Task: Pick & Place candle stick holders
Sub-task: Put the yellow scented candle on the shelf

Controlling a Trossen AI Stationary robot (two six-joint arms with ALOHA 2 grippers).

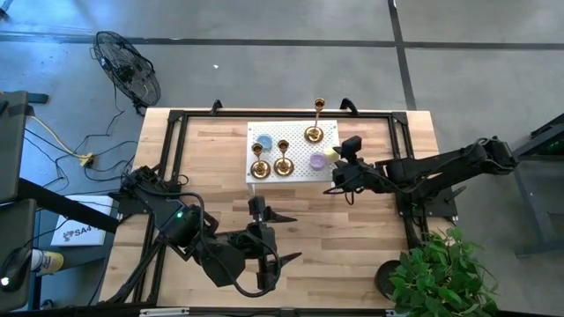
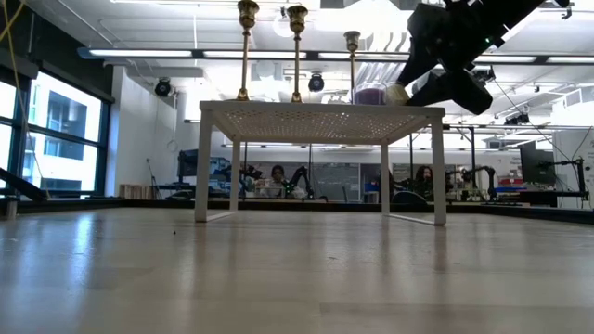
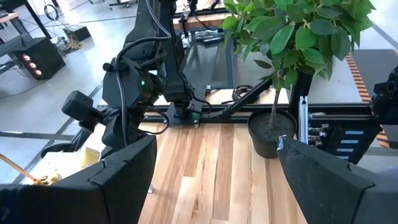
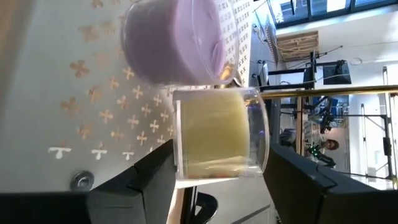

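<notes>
wood table (image 1: 352,238), white perforated stand (image 1: 295,174) on it

Only one scrap of print worth calling: a white sheet (image 1: 77,227) on the floor, out at nine o'clock from the left arm's base, carrying dark letters that look like "SA", the rest cut off by the frame rail. Nothing legible anywhere else, neither on the table nor in the room behind.
</notes>
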